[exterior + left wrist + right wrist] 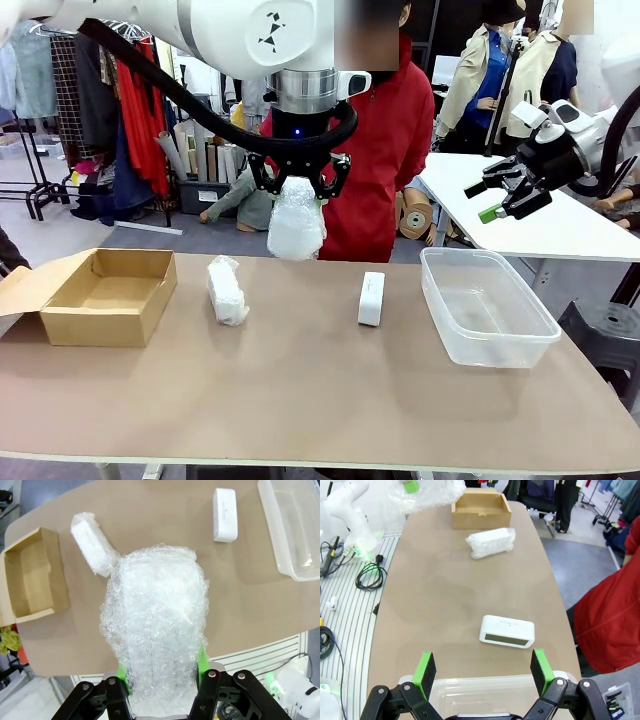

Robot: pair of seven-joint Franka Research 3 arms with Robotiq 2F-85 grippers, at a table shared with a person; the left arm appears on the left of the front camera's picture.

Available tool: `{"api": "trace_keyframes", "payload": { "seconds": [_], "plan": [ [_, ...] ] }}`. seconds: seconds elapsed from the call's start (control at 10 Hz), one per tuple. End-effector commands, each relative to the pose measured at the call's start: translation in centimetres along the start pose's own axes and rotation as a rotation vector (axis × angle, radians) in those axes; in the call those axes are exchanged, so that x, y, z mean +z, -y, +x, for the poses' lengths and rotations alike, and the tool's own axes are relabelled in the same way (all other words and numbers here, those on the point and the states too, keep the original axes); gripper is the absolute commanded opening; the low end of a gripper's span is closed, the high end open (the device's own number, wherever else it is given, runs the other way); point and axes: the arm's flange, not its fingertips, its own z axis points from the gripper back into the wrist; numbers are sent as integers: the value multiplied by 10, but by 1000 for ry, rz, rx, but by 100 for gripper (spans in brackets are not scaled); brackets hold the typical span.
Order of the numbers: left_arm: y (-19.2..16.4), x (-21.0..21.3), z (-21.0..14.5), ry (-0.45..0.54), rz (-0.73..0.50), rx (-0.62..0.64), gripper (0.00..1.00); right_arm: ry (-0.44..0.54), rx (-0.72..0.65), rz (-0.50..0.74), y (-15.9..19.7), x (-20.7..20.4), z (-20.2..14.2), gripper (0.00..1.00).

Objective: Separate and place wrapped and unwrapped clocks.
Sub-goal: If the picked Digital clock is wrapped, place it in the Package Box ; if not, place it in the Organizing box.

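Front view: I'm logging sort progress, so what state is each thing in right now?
held wrapped clock: bubble-wrapped, lifted above the table.
second wrapped clock: bubble-wrapped, lying on the table.
bare clock: unwrapped, on the table.
cardboard box: open, empty.
plastic tub: lidless, empty.
left gripper: shut on the held wrapped clock.
right gripper: open, empty.

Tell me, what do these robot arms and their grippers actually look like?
The left arm and right arm are glossy white with rounded joints. The left one bears a black geometric logo, a thick black cable and a blue wrist light. The left gripper and right gripper are black, with two fingers and bright green pads.
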Motion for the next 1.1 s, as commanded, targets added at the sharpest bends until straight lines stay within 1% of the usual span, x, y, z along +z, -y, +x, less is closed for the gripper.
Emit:
{"api": "trace_keyframes", "payload": {
  "seconds": [0.0, 0.6, 0.7, 0.8, 1.0],
  "plan": [
    [-3, 3, -3, 6, 3, 5, 0, 0, 1, -1, 0, 1, 1, 100],
    [0, 0, 0, 0, 0, 0, 0, 0, 1, -1, 0, 1, 1, 100],
    [-3, 12, 2, 9, -33, -37, 0, 0, 1, -1, 0, 1, 1, 100],
    [-14, 22, 4, 15, -36, -47, 0, 0, 1, -1, 0, 1, 1, 100],
    [-58, 36, 13, 54, -52, -83, 0, 0, 1, -1, 0, 1, 1, 100]
  ]
}}
